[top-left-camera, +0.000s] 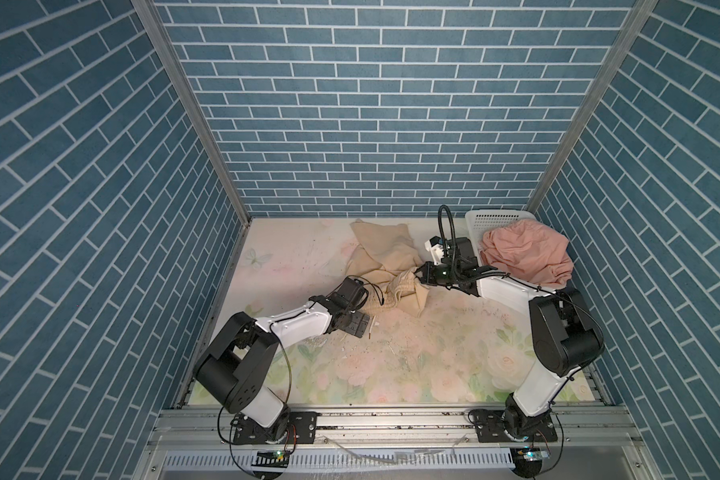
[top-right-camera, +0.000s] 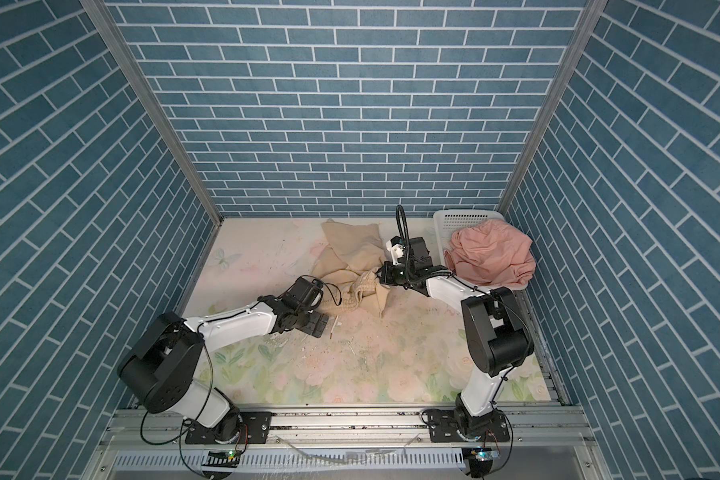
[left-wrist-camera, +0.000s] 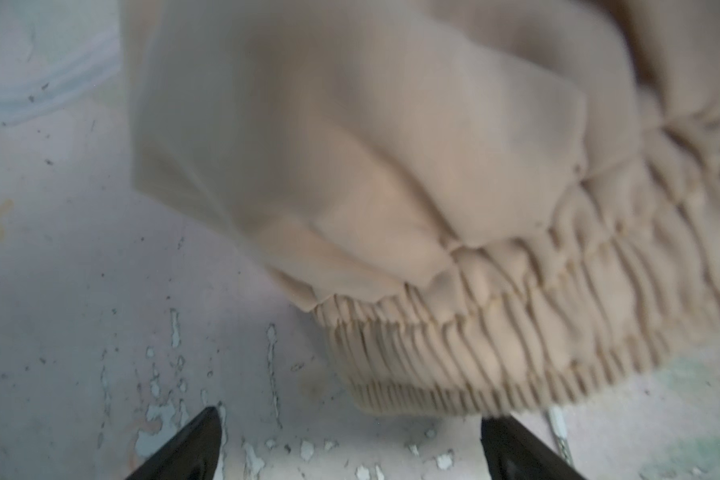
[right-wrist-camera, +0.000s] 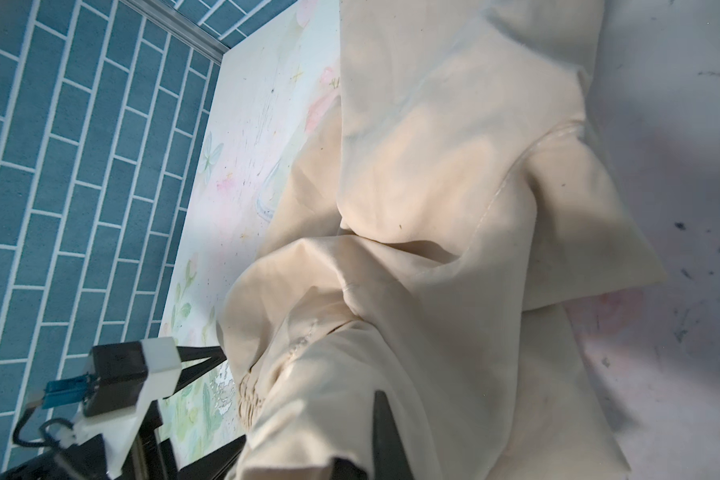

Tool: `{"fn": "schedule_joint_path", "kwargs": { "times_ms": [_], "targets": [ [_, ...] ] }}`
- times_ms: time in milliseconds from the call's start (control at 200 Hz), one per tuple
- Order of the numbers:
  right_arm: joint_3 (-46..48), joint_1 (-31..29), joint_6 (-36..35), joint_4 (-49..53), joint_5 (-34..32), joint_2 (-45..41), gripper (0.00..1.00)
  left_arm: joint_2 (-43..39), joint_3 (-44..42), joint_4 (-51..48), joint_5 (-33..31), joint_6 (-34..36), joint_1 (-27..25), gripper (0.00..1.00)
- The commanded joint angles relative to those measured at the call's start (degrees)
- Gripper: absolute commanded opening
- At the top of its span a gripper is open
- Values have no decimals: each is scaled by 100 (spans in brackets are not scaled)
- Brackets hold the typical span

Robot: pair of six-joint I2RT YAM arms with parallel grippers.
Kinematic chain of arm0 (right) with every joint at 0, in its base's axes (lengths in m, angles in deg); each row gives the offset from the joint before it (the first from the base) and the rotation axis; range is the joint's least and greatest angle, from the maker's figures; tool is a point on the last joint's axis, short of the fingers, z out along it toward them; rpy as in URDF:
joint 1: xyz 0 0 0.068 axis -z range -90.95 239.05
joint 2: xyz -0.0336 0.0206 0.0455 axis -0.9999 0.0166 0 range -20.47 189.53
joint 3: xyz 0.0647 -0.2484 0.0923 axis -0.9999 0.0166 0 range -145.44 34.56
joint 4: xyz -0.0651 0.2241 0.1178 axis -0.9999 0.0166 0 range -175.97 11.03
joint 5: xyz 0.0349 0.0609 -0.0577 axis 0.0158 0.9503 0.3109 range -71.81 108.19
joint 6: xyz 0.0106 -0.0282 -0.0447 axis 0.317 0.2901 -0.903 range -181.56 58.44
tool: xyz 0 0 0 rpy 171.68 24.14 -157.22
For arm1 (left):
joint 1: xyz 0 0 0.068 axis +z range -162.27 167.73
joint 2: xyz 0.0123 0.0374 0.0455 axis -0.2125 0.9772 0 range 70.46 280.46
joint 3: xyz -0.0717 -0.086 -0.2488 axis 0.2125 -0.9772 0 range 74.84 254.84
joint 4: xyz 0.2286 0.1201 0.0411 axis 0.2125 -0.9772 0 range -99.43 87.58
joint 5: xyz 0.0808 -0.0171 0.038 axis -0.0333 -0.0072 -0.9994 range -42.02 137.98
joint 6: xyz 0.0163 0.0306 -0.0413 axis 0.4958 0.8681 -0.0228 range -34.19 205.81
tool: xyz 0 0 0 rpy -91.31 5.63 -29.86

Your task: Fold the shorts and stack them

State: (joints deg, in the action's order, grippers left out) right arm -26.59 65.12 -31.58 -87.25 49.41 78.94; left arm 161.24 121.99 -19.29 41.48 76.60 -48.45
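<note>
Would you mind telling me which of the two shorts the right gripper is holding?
The beige shorts, crumpled on the table; the pink shorts rest apart on the white basket.

Shorts: 2 total, beige shorts (top-left-camera: 385, 249) x1, pink shorts (top-left-camera: 524, 253) x1. White basket (top-left-camera: 495, 216) x1. Left arm (top-left-camera: 296, 322) + right arm (top-left-camera: 504, 291) = 2 arms.

Both top views: bright, even overhead light, sharp focus. Soft shadows under the white-and-black robot arms (top-left-camera: 292, 324) on the pale floral tabletop (top-left-camera: 391, 365). Heavy wide-angle bend in the blue brick-pattern walls (top-left-camera: 80, 208) toward the edges.
Left wrist view: smeared. The beige-tan gathered-waist cloth shorts (left-wrist-camera: 391, 187) are soft throughout, light flat and dull.
Right wrist view: sharper, warm highlights and deep fold shadows on the cloth, tabletop beside it washed out.
</note>
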Motion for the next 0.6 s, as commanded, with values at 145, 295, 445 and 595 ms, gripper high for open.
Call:
{"fn": "schedule_joint_path", "kwargs": {
  "times_ms": [145, 295, 445, 595],
  "targets": [
    [73, 47, -243, 237, 159, -282, 0, 416, 412, -99, -97, 394, -35, 33],
    [-105, 46, -693, 931, -210, -396, 7, 283, 701, -489, -14, 399, -35, 0],
    [-294, 72, -954, 1953, -1052, -836, 24, -173, 1015, -1089, 139, 357, -33, 0],
    [-259, -53, -1145, 2705, -1599, -1539, 32, -496, 1524, -1877, 333, 267, -32, 0]
  ]
}}
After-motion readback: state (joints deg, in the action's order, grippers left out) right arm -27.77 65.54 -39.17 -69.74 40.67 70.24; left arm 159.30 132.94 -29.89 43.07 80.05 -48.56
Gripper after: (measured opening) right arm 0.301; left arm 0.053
